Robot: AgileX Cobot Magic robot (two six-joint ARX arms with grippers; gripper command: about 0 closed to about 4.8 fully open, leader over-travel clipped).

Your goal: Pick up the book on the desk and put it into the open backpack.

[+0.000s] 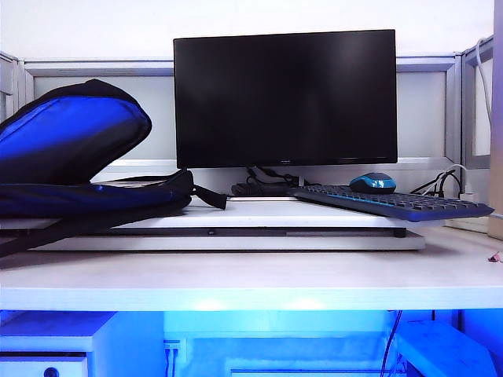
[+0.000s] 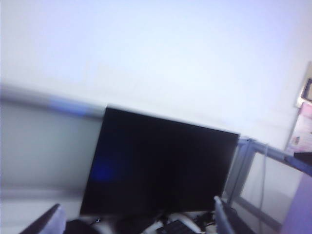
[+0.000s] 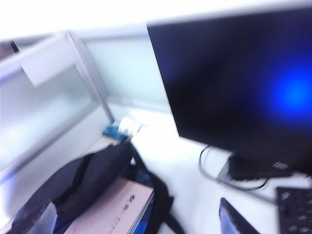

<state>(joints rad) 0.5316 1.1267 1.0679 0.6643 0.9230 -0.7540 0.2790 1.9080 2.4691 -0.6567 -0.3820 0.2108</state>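
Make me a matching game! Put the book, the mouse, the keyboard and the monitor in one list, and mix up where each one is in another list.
Things:
1. book
2. mouse
3. keyboard
4. monitor

Places:
A. standing at the back, screen dark
B. in the open backpack
C. just behind the keyboard
D. on the right of the white platform, jutting past its end

Pairs: 1-B, 2-C, 3-D, 4-A
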